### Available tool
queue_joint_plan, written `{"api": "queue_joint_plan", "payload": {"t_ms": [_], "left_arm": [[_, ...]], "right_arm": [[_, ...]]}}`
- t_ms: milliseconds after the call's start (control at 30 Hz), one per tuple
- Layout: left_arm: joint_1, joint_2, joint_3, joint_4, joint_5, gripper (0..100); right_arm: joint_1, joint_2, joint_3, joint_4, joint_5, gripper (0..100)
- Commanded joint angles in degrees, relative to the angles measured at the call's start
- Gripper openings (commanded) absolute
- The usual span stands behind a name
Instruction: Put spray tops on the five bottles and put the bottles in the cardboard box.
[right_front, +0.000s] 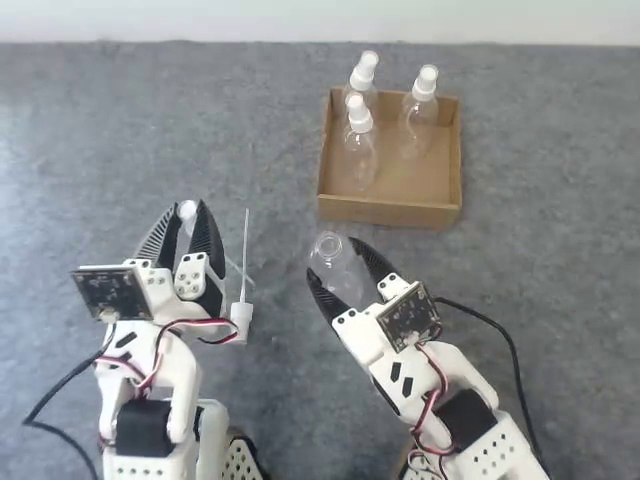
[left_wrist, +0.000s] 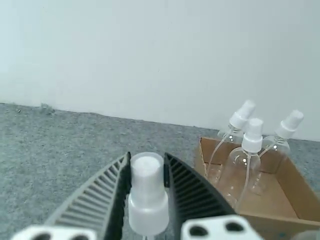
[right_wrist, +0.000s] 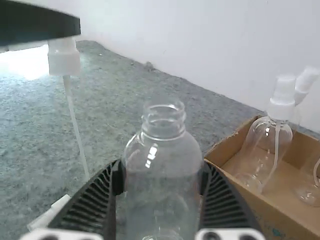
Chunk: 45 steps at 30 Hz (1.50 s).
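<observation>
My right gripper (right_front: 335, 262) clamps the open bottle (right_wrist: 161, 150) just short of the box (right_front: 388, 210); my left gripper (left_wrist: 147, 160), farther from the box, pinches a top (left_wrist: 147, 195), its tube dangling; I judge that a tube missing the neck would bend or tip the bottle in my grip; a spare top (right_front: 242, 316) lies well short of the box; three capped bottles (right_front: 358, 150) stand inside it.

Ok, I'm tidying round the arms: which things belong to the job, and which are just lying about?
Job: spray top in left gripper; open bottle in right gripper; loose spray top; cardboard box; three capped bottles.
Other: grey carpet; arm cable.
</observation>
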Motion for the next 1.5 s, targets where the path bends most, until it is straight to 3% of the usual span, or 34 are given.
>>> {"api": "queue_joint_plan", "payload": {"t_ms": [0,433,700,967,1267,1467], "left_arm": [[-0.09,-1.05,-5.05,-1.67,0.09,1],[0.18,-1.05,-10.95,-9.76,0.09,1],[0.35,-0.88,-18.68,-10.02,0.44,1],[5.63,-1.05,-17.1,-9.32,5.54,1],[6.07,-1.05,-17.19,-7.56,8.88,1],[12.75,-1.05,-17.19,-7.3,8.53,1]], "right_arm": [[-0.22,-0.75,1.23,0.84,-0.97,6.1],[-0.48,-0.75,1.23,3.3,-0.62,6.1],[-0.48,-0.66,1.23,3.3,-0.53,6.1],[-2.51,-0.66,1.23,4.18,-0.26,6.1],[-4.18,-0.66,1.23,4.97,5.19,6.1],[-4.18,-0.66,1.23,4.88,5.19,6.1]]}}
